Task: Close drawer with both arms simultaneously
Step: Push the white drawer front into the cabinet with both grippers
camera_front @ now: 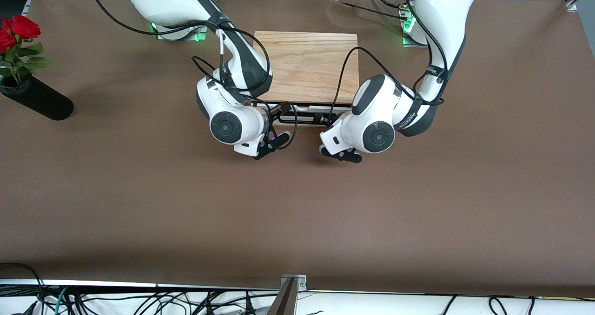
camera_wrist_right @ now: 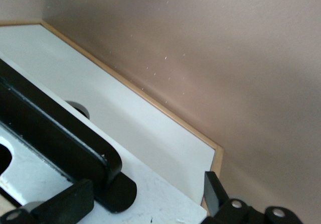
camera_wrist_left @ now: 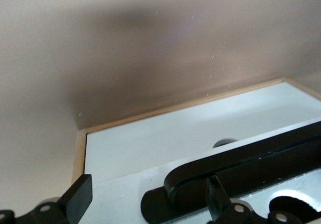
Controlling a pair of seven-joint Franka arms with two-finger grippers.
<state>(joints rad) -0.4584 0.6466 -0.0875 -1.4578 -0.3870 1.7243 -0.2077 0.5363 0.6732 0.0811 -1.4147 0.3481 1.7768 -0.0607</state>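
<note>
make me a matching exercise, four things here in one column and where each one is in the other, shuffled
Things:
1. left gripper
2. right gripper
3. vase
4. wooden box

Places:
A. between the two arm bases
B. at the drawer front, toward the left arm's end
C. at the table edge, at the right arm's end
D. at the drawer front, toward the right arm's end

Pairs: 1-B, 2-D, 3-C, 4-A

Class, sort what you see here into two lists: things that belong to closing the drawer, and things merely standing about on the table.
Belongs to the job:
- drawer, in the oak box
- black handle
- left gripper, fingers open, at the drawer front
- right gripper, fingers open, at the drawer front

Just standing about:
- black vase
- red roses
</note>
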